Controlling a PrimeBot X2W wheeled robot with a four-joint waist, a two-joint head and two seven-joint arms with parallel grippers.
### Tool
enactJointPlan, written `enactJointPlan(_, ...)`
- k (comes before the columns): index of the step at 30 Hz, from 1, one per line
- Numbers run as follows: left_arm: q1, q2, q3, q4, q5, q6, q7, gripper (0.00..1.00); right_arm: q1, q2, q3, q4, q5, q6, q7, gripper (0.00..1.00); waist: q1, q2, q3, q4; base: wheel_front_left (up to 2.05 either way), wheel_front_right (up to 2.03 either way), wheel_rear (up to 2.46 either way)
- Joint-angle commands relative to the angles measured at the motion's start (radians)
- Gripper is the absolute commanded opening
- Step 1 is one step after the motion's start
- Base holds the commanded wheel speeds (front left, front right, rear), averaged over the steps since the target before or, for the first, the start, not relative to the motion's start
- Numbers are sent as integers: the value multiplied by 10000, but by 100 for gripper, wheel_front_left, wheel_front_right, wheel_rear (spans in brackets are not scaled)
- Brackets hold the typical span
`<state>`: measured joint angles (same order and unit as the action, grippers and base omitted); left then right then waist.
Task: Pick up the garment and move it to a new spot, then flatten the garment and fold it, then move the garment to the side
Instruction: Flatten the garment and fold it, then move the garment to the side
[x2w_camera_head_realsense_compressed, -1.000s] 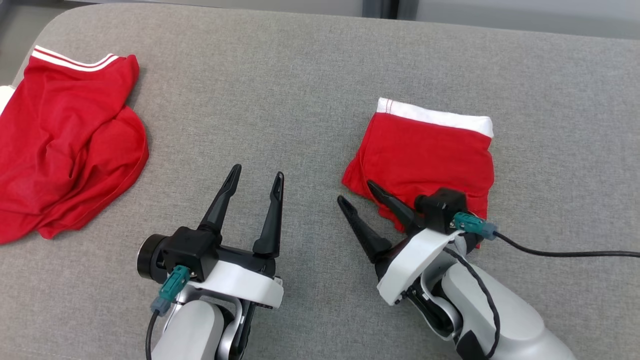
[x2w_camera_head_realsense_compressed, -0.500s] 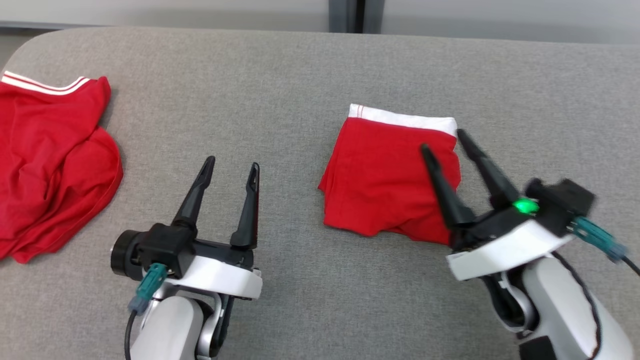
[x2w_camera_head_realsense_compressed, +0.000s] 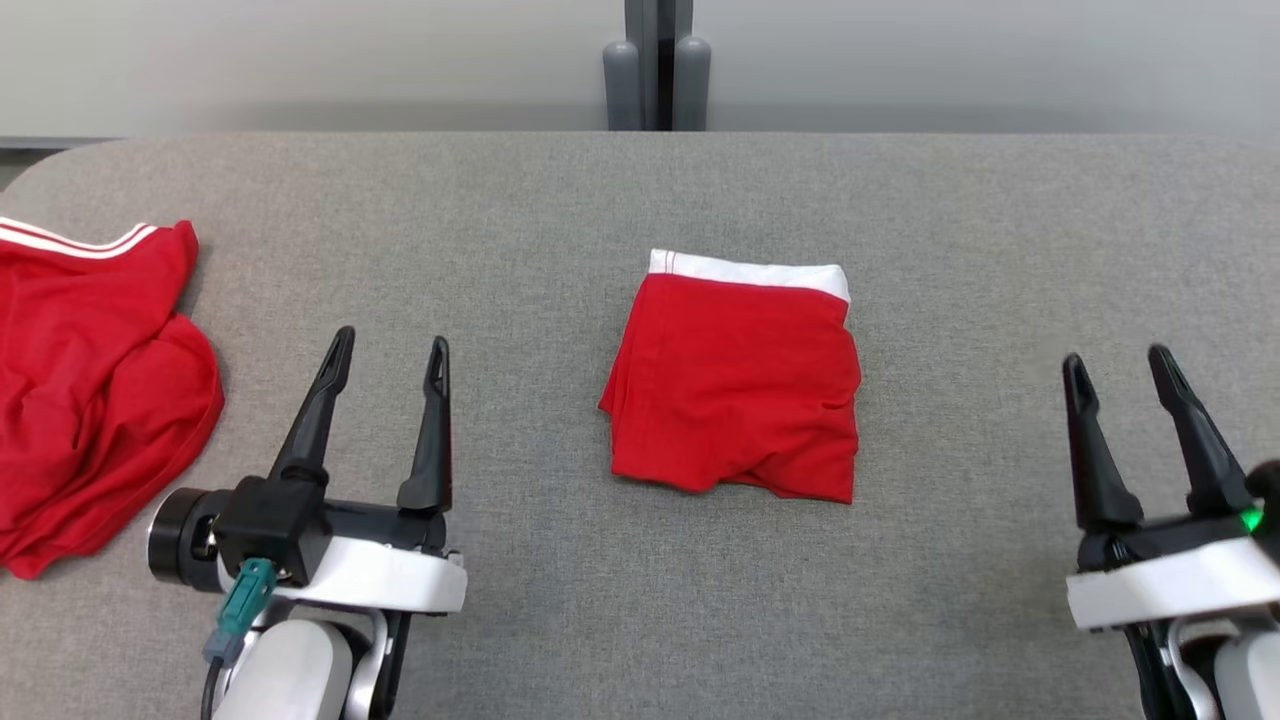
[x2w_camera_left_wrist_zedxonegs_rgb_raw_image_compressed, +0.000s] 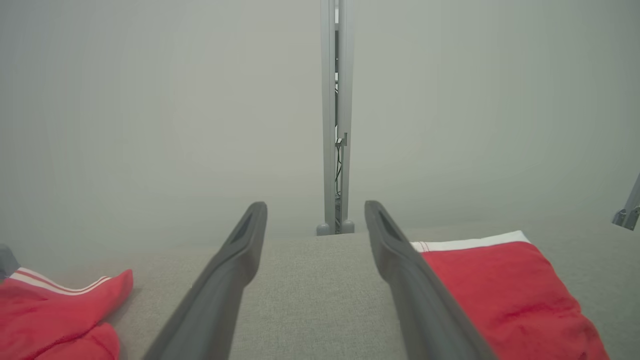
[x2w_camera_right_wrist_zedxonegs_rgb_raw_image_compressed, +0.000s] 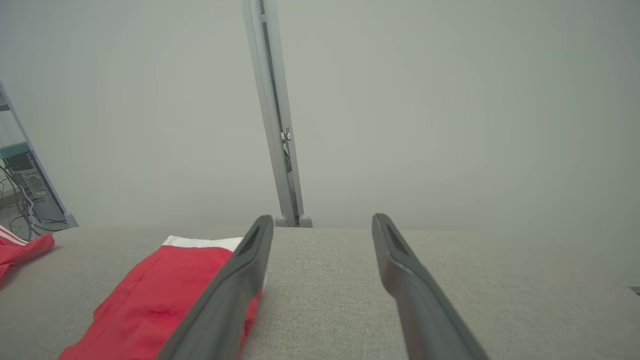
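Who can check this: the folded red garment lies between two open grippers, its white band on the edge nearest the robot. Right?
No. The head view shows the white band on the far edge of the folded red garment. It does lie between the open left gripper and right gripper.

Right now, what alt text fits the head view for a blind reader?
A folded red garment with a white waistband lies untouched at the centre of a grey fabric surface. The left gripper and right gripper stand open either side of it; a crumpled red garment lies far left.
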<state>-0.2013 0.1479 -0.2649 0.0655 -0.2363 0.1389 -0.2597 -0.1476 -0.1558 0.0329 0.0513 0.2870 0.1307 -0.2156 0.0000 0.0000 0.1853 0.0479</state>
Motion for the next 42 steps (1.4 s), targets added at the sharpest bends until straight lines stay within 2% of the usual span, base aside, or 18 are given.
enactJointPlan(1, 171, 150, 99, -28, 11, 53, -38, 100, 369, 85, -237, -120, -206, 3, 143, 100, 0, 0, -124, -43, 0, 0, 0)
enactJointPlan(7, 341, 329, 246, -13, -22, 52, -38, 100, 1113, 360, -618, -413, -541, 3, 565, 100, 0, 0, -276, -149, 0, 0, 0)
enactJointPlan(15, 360, 374, 218, -99, -48, 117, -36, 100, 1234, 504, -739, -570, -550, 3, 722, 100, 0, 0, -249, -150, 0, 0, 0)
enactJointPlan(20, 243, 332, 128, -104, -45, 146, -20, 100, 977, 509, -594, -442, -415, 3, 870, 100, 0, 0, -156, -15, 0, 0, 0)
enactJointPlan(24, 103, 284, 56, -102, -32, 156, -21, 100, 440, 378, -38, -80, -259, 3, 958, 100, 0, 0, -3, 113, 0, 0, 0)
enactJointPlan(29, -46, 155, -75, -54, -47, 93, -25, 100, -589, 335, 663, 973, 120, 3, 901, 100, 0, 0, 282, 407, 0, 0, 0)
enactJointPlan(35, -294, -66, -282, 125, -83, -33, -34, 100, -1626, 406, 1463, 2926, 745, 3, 719, 100, 0, 0, 677, 865, 0, 0, 0)
enactJointPlan(42, -521, -277, -374, 238, -19, -175, -41, 100, -2070, 630, 2248, 4850, 1600, 3, 600, 100, 0, 0, 1005, 1192, 0, 0, 0)
